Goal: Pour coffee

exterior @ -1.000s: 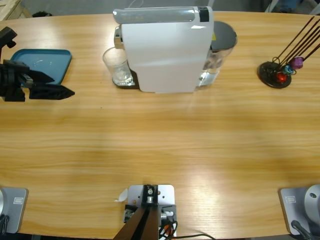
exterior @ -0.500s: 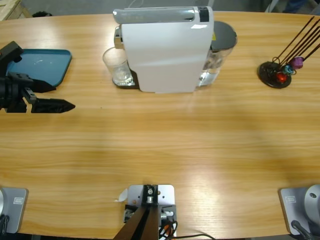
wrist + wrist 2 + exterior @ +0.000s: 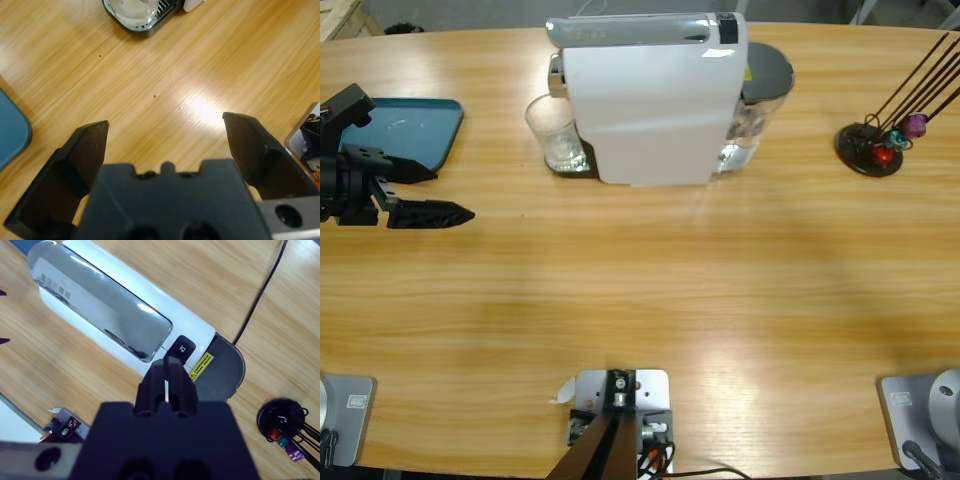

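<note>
Wooden table (image 3: 650, 290); coffee machine (image 3: 650, 100); blue tray (image 3: 415, 125); capsule stand (image 3: 870, 148).

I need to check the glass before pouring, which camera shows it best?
The high view: the whole glass stands beside the coffee machine. The left wrist view shows only its base at the top edge; the right wrist view shows none of it.

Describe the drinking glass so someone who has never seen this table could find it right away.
Find the big white coffee machine at the table's far edge. The glass stands on the dark drip tray at the machine's end nearer the blue tray. It is the only clear, upright tumbler there.
</note>
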